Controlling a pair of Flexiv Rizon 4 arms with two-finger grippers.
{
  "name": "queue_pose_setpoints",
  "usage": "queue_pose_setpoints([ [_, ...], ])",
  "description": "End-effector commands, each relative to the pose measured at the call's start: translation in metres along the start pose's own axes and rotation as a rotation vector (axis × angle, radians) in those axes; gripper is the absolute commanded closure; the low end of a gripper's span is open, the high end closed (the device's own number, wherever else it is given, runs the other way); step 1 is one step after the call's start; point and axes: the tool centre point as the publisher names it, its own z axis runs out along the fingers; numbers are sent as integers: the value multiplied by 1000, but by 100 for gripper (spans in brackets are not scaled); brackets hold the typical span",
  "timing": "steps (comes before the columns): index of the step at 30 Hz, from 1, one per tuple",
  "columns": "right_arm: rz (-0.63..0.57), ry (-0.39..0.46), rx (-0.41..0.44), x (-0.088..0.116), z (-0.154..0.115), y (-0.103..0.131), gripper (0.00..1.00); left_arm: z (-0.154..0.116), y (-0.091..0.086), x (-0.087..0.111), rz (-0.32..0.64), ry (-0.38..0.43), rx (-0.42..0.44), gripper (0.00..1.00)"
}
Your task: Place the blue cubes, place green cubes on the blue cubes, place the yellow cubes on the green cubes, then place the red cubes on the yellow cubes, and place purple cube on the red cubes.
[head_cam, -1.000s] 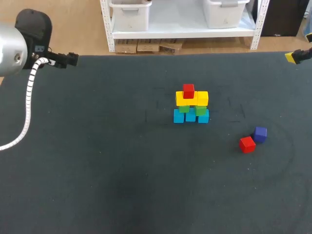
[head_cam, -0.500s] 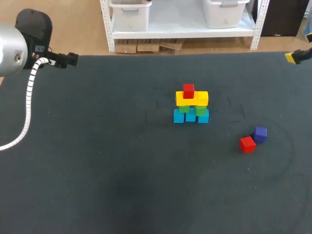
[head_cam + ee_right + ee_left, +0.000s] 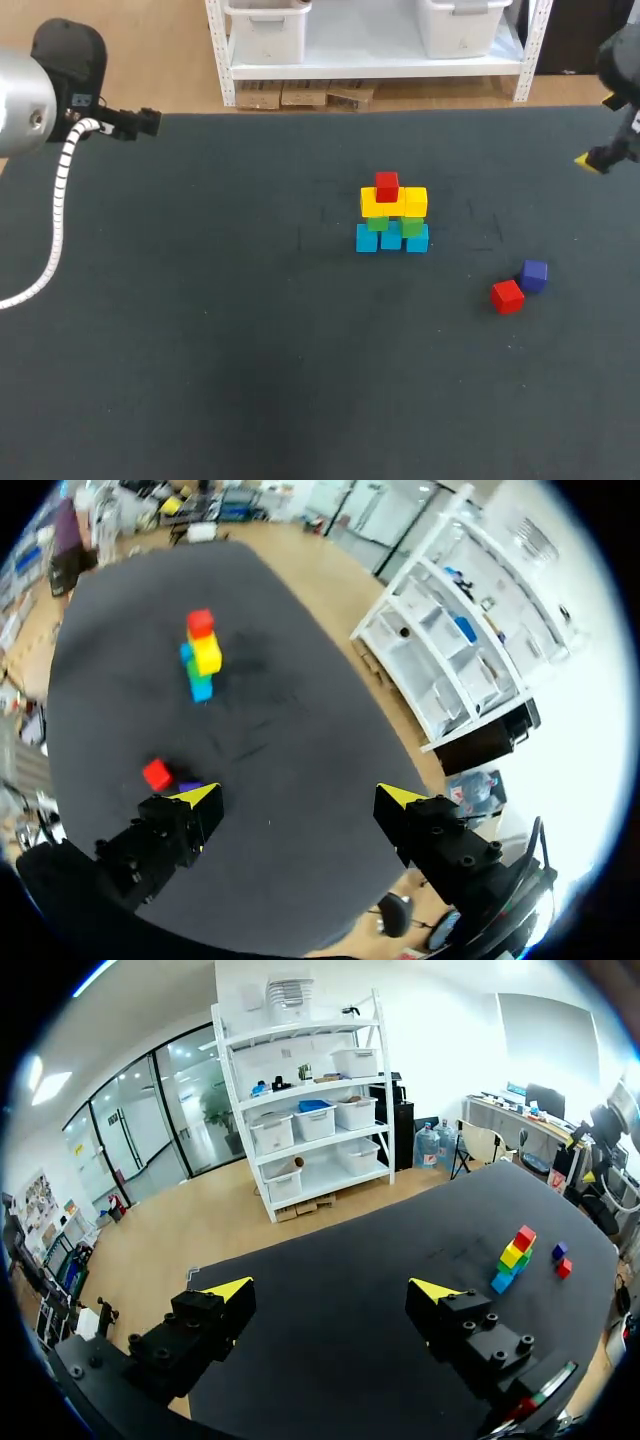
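Currently the left gripper [image 3: 332,1288] hangs at the far left corner of the table [image 3: 250,380], fingers wide apart and empty. The right gripper [image 3: 298,796] sits at the far right edge, likewise spread and empty. Mid-table stands a stack: blue cubes [image 3: 391,239], green cubes [image 3: 396,226], yellow cubes [image 3: 394,202], and one red cube [image 3: 387,186] on top. A loose red cube [image 3: 507,296] and the purple cube [image 3: 534,275] lie just beside each other, right of the stack.

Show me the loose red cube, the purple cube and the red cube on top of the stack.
loose red cube [image 3: 507,296]: head view, cube's centre.
purple cube [image 3: 534,275]: head view, cube's centre.
stacked red cube [image 3: 387,187]: head view, front face.
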Motion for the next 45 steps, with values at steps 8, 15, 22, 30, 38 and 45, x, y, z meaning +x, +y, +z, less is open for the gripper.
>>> queue_pose_setpoints([
  [8,-84,61,-26,10,-5,21,0,1,0,0,-2,-4,-2,0],
  [15,-149,80,-103,12,-5,44,0,1,0,0,-2,-4,-2,0],
  [22,-360,62,-237,7,-1,82,0,1,0,0,-2,-4,-2,0],
  [30,-615,33,-464,3,5,124,0,1,0,0,-2,-4,-2,0],
  [38,-670,53,-554,0,24,160,0,1,0,0,-2,-4,-2,0],
  [45,-708,87,-608,-1,41,183,0,1,0,0,-2,-4,-2,0],
])
